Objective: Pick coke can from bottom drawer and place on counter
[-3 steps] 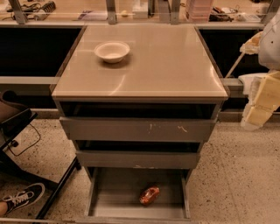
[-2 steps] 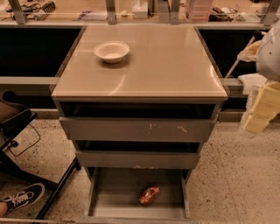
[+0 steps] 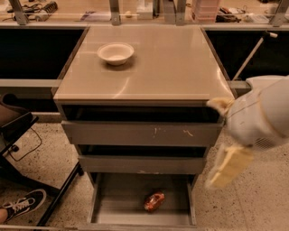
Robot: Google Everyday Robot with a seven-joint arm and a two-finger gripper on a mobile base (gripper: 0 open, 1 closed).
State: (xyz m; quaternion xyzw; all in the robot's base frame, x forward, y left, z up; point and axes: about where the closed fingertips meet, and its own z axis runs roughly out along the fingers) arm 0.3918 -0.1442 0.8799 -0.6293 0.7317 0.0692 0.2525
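Note:
The coke can point(image 3: 154, 201) lies on its side on the floor of the open bottom drawer point(image 3: 118, 200), right of the middle. The counter point(image 3: 158, 67) is the glossy tan top of the grey cabinet. My gripper point(image 3: 223, 135) hangs in front of the cabinet's right front corner, level with the upper drawers, well above and to the right of the can. Its two pale yellow fingers point(image 3: 228, 166) stand apart with nothing between them. The white arm housing point(image 3: 264, 115) fills the right side.
A white bowl point(image 3: 115, 53) sits on the counter's back left. A cluttered desk point(image 3: 135, 11) with metal posts runs behind. Two upper drawers point(image 3: 140, 134) stand slightly open. A dark chair base point(image 3: 18, 131) and a sneaker point(image 3: 22, 204) are at the left. A thin rod point(image 3: 250, 54) leans at the right.
My arm has swung left and down from the right edge toward the cabinet's right front corner, and looms larger. The can, bowl and drawers have not moved.

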